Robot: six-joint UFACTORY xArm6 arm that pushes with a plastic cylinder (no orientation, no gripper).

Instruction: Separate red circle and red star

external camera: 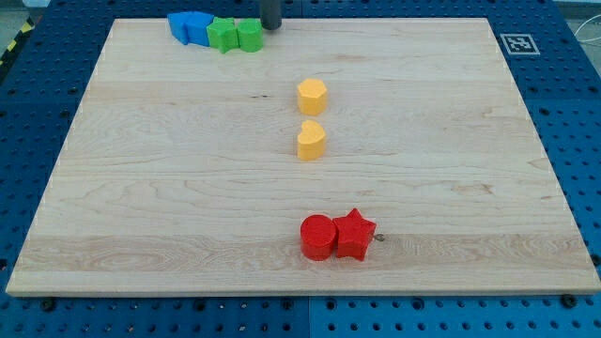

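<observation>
The red circle [317,237] and the red star [355,234] sit touching side by side near the view's bottom, the circle on the left. My tip [270,27] is at the view's top edge, just right of the green blocks and far from both red blocks.
Two blue blocks [190,26] and two green blocks [236,35] stand in a row at the view's top left. A yellow hexagon [312,96] and a yellow rounded block [312,141] stand mid-board. A fiducial tag [517,43] marks the board's top right corner.
</observation>
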